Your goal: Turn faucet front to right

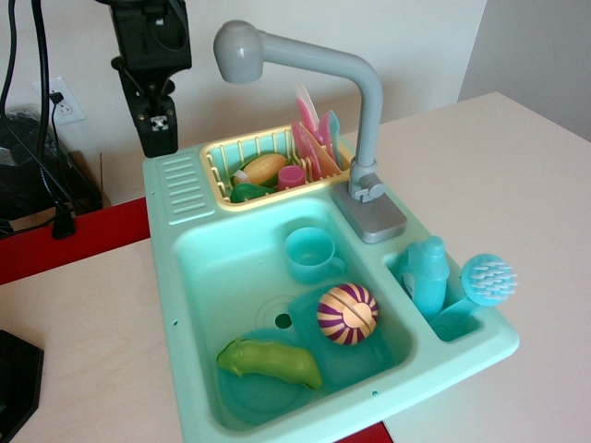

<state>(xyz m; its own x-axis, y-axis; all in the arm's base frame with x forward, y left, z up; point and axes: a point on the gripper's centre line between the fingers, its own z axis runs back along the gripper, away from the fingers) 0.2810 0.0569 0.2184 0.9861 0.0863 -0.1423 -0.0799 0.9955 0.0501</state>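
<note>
The grey toy faucet (pixel 367 111) stands upright on its rectangular base (pixel 371 214) at the back right of the mint green toy sink (pixel 175 277). Its long arm reaches left over the yellow dish rack and ends in the rounded head (pixel 238 52). My black gripper (pixel 157 137) hangs at the upper left, above the sink's back left corner. It is left of the faucet head and apart from it. Its fingers point down, and I cannot tell whether they are open or shut. It holds nothing that I can see.
A yellow dish rack (pixel 217 171) holds pink plates and toy food. The basin holds a teal cup (pixel 310 255), a striped ball (pixel 347 314) and a green toy (pixel 270 362). A blue bottle (pixel 427 275) and a brush (pixel 488 279) sit in the side compartment. Black cables hang at the far left.
</note>
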